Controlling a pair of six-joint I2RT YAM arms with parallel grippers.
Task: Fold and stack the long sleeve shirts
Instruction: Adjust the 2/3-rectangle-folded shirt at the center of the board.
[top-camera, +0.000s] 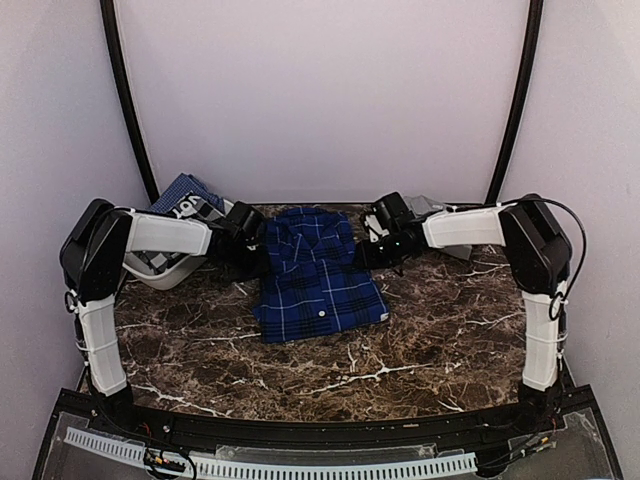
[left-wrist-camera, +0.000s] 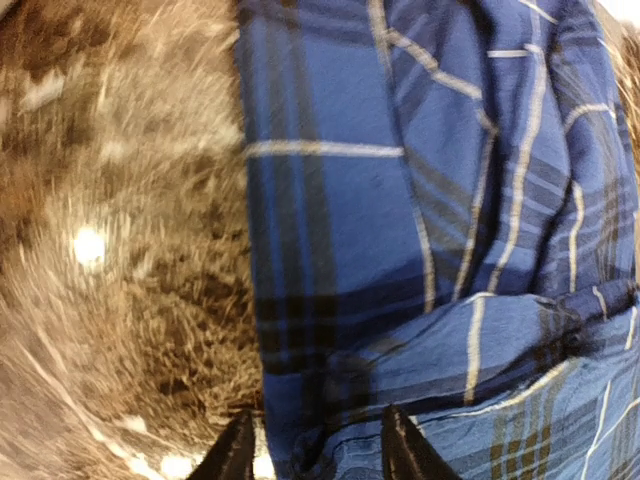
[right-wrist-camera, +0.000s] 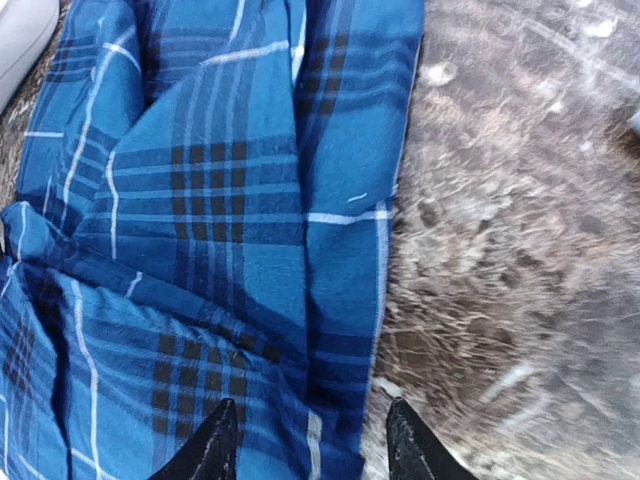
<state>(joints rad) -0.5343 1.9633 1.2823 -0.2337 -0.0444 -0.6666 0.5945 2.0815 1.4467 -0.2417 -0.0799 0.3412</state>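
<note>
Both spread, my left hand (left-wrist-camera: 320, 452) and right hand (right-wrist-camera: 312, 445) straddle opposite side edges of the royal-blue and black plaid shirt (top-camera: 318, 280); its length runs near-far between them.

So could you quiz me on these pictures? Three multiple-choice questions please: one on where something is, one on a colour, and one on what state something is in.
1. Where is the plaid shirt?
A. on the floor
B. in the middle of the table, between the left gripper and the right gripper
C. draped over an arm

2. What colours is it?
A. blue and black with thin pale lines
B. plain red
C. green and yellow

3. How does it lie?
A. hanging in the air
B. spread out with its sleeves wide
C. folded compactly, flat on the table

Answers:
1. B. The top view shows it mid-table with a gripper at each side.
2. A. Every view shows that plaid.
3. C. No sleeves stick out, and it rests on the marble.
</note>
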